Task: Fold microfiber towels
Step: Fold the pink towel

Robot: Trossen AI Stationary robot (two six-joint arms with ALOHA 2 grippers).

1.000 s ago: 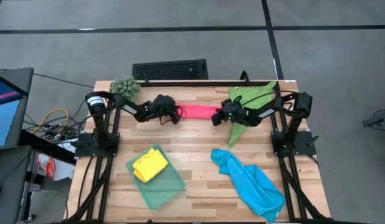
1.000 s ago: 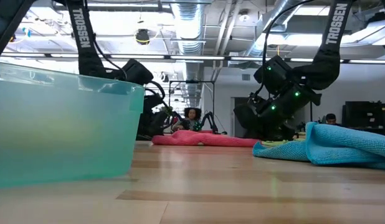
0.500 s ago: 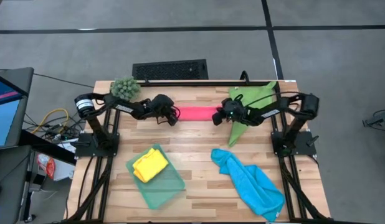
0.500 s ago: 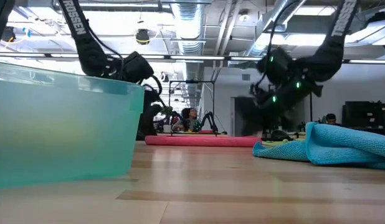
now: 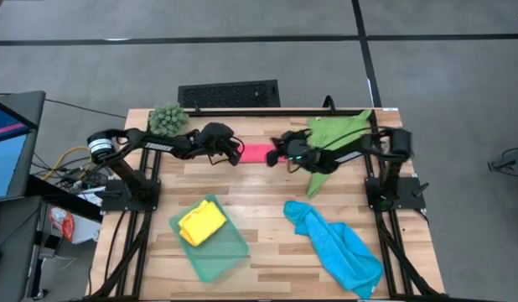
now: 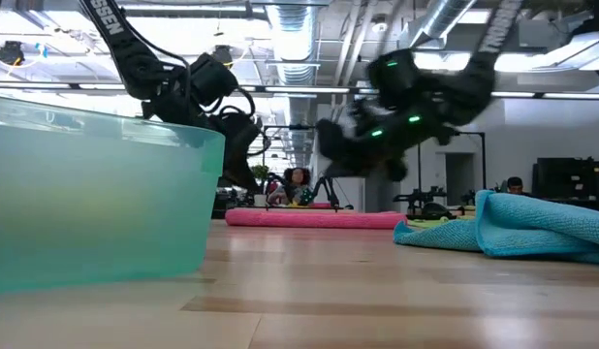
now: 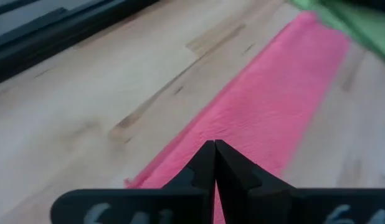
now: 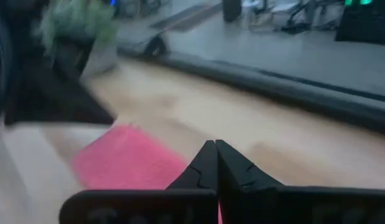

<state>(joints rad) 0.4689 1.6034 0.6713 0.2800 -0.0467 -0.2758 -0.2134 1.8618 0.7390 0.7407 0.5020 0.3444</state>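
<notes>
The pink towel (image 5: 257,153) lies flat as a long narrow strip on the table's far middle; it also shows in the low view (image 6: 314,219). My left gripper (image 5: 235,153) is shut and stands just above the strip's left end (image 7: 180,168). My right gripper (image 5: 276,157) is shut and hangs above the strip (image 6: 329,141), with no cloth hanging from it. The green towel (image 5: 339,132) lies at the far right, partly under the right arm. The blue towel (image 5: 334,243) lies crumpled at the near right. The yellow towel (image 5: 202,222) lies folded in the tray.
The pale teal tray (image 5: 225,256) stands at the near left and fills the low view's left side (image 6: 86,194). A spiky green plant ball (image 5: 168,117) sits at the far left corner. A black grille (image 5: 230,92) lies beyond the far edge.
My right gripper has risen off the pink towel's right end and gone toward the table's left, over the strip and toward my left gripper. My left gripper has risen a little. The pink towel, lumpy a second ago, now lies flat and straight.
</notes>
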